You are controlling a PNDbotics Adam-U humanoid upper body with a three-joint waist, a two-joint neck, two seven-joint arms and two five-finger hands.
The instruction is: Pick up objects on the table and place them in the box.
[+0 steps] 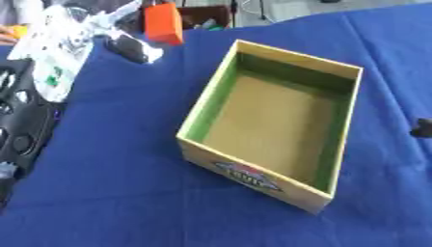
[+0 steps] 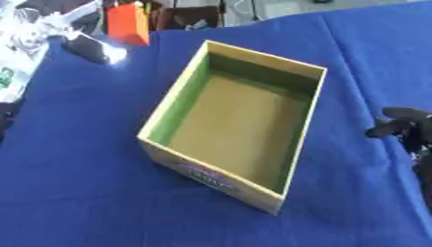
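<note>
The right hand (image 2: 403, 126) shows at the right edge of the right eye view, low over the blue tablecloth (image 1: 118, 193). Only a few dark fingers are visible, relaxed and slightly spread, with nothing between them; the rest of the hand is cut off by the frame. It sits to the right of the box (image 1: 342, 140), apart from its right wall.

The left hand (image 1: 19, 130) shows at the top left of the left eye view as a dark, long shape with a pale tip. Whether its fingers are spread or curled cannot be told.

The box stands in the middle of the table, an open cardboard tray turned at an angle, with green inner walls and a brown bottom. Nothing lies inside it. A printed label (image 1: 249, 176) marks its near outer wall.

At the far left of the table the left hand holds an orange block in the air, well apart from the box, with a dark finger with a pale tip (image 1: 131, 48) just near of it, and the white wrist with a green part (image 1: 55, 58) further left.
</note>
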